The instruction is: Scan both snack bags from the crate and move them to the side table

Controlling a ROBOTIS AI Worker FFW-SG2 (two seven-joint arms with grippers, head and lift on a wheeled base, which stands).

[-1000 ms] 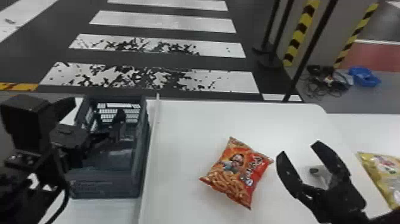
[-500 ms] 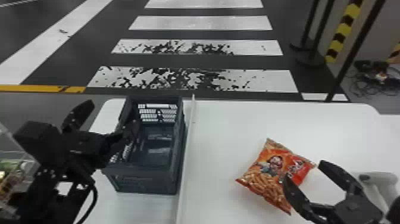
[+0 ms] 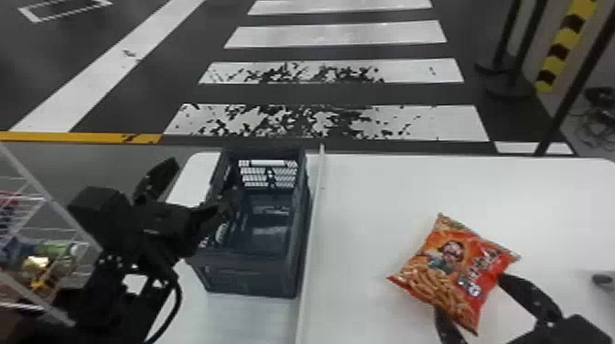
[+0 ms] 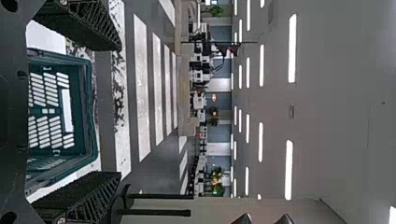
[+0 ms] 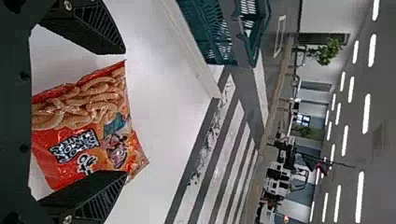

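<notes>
Now right pincer, wide, straddles snack bag, earlier just beside; left pincer wide at crate

Crate on table, by far left corner, close to left edge. Divider strip runs from far edge toward near side, just right of crate. Snack bag on table right of strip, well apart from it, well in from far edge. Wire rack left of table, goods in it. Crosswalk on floor behind far edge. Stands behind far edge, toward right; cables on floor right of them.
</notes>
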